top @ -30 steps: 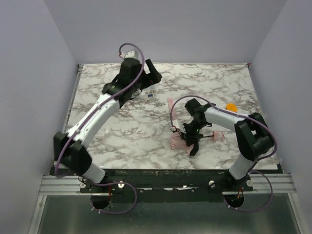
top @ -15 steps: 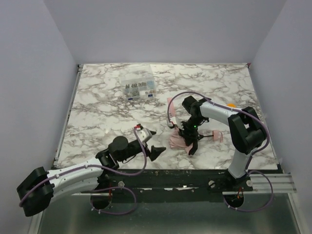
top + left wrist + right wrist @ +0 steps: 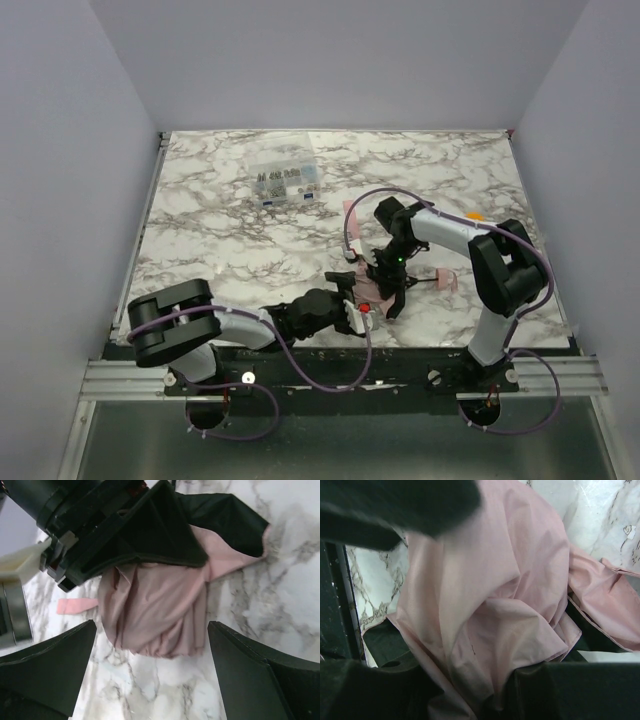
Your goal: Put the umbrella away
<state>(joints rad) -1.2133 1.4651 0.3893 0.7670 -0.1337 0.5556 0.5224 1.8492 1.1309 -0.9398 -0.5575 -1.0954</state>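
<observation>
The umbrella (image 3: 362,291) is a crumpled pale pink bundle near the table's front edge. Its thin black shaft (image 3: 425,281) runs right to the small pink handle (image 3: 447,280), and its pink strap (image 3: 349,213) trails away behind it. My right gripper (image 3: 388,292) is shut on the bundle's fabric; pink cloth (image 3: 495,595) fills the right wrist view between its dark fingers (image 3: 580,690). My left gripper (image 3: 355,302) lies low at the bundle's near left side, open. In the left wrist view the bundle (image 3: 155,615) sits just ahead of its spread fingers (image 3: 50,665), with the right gripper's black finger (image 3: 150,530) pressed on top.
A clear plastic compartment box (image 3: 285,182) stands at the back centre-left. A small orange object (image 3: 473,216) peeks out behind the right arm. The left arm (image 3: 240,326) lies along the table's front edge (image 3: 300,348). Walls close in on three sides.
My left arm has swung from the far box down to the near edge and reached right to the umbrella bundle. My right gripper has stayed clamped on the bundle.
</observation>
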